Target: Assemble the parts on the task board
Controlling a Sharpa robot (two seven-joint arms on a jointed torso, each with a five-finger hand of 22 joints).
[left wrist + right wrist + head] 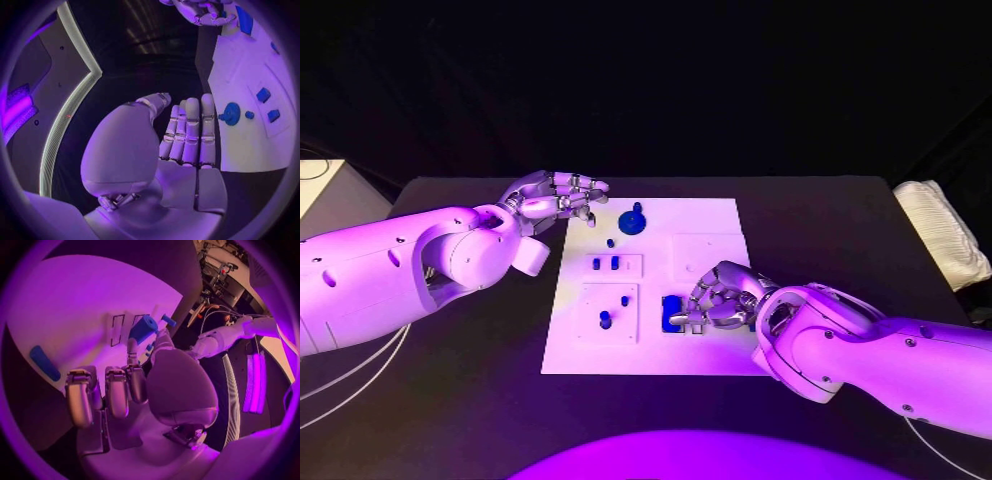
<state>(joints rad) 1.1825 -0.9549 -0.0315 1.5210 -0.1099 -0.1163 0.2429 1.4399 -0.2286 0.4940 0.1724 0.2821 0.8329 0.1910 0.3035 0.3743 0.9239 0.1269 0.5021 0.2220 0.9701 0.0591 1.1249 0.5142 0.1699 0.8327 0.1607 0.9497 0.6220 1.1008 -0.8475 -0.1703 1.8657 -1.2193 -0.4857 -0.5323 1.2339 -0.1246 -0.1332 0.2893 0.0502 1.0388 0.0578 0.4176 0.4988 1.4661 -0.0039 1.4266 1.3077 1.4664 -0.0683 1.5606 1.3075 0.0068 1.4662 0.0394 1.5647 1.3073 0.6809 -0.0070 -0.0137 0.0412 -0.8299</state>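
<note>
The white task board [697, 345] lies in the middle of the black table. Near its right side my right hand [721, 298] rests its thumb on a blue cylinder-shaped part [143, 328] that lies in its slot on the board; its other fingers are curled. A long blue part [45, 362] lies flat on the board beside that hand. My left hand [560, 198] hovers at the board's far left corner with its fingers [190, 131] partly bent and nothing in them. Close to it stands a round blue part [633, 220]. Two blue pegs [606, 264] stand in a panel at mid-board.
More small blue parts [606, 320] sit in the near left panel of the board. A white padded object [935, 235] lies at the table's right edge, and a pale box [326, 195] stands off the far left corner.
</note>
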